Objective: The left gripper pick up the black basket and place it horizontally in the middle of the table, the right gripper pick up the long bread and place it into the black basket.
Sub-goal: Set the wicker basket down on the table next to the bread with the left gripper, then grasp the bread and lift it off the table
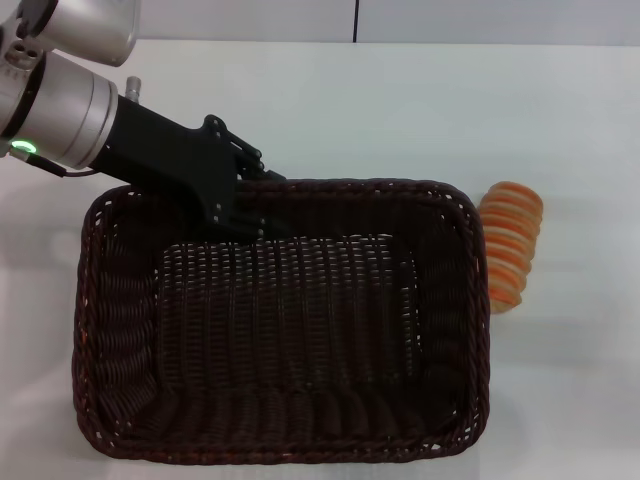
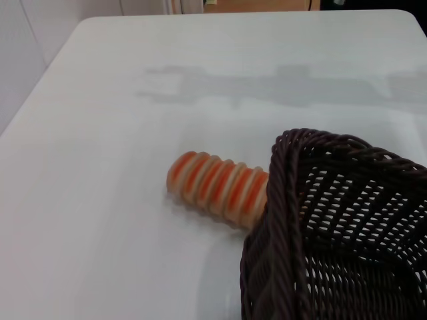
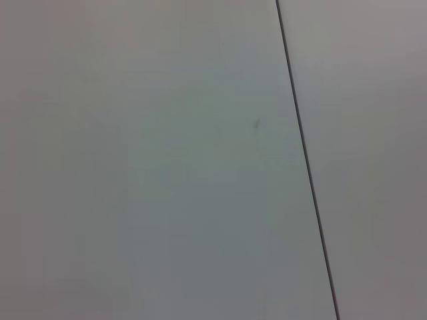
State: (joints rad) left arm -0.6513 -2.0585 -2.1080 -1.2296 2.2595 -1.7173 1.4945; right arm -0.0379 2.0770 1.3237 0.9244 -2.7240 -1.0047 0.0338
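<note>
The basket (image 1: 280, 330) fills the head view's centre and lower part, long side across the table (image 1: 400, 110), so placing looks nearly done. The left gripper (image 1: 250, 205), from the upper left, is opening at its far braided rim. The bread (image 1: 510, 245), ridged tan and orange, lies outside at right, unpicked. The right gripper is out of sight.

Bare test-bench setting, plain white table (image 1: 400, 110), blank pale wall panels behind with one dark seam
</note>
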